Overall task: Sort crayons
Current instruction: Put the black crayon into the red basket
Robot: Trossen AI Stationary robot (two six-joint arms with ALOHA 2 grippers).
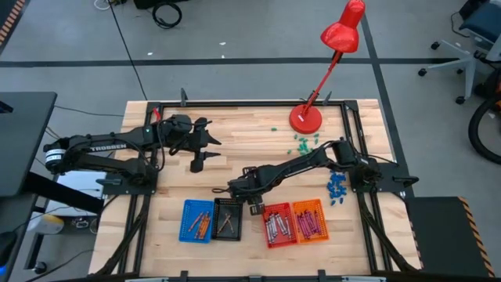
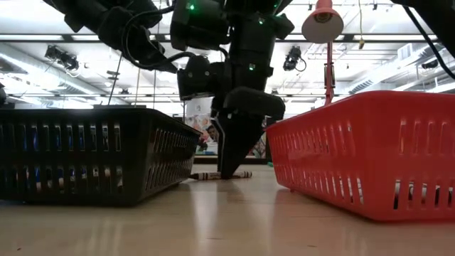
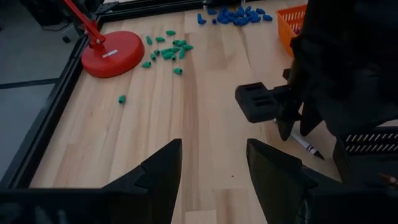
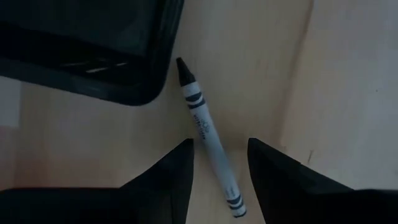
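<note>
mostly sorted, four baskets (image 1: 213, 205) filling up near the table's front edge | right gripper (image 4: 219, 163) straddling last grey crayon (image 4: 207, 138), fingers apart, not gripping yet | left gripper (image 3: 211, 163) idling open

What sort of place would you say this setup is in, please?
Probably a robotics lab or workshop: a framed wooden table on a grey floor, a wheeled office chair nearby, and ceiling strip lights over an open room in the low view.

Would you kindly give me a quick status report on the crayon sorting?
Right gripper open, straddling a white crayon on the table beside the black basket. Left gripper open, waiting at table's far left. Nothing in the way.
</note>
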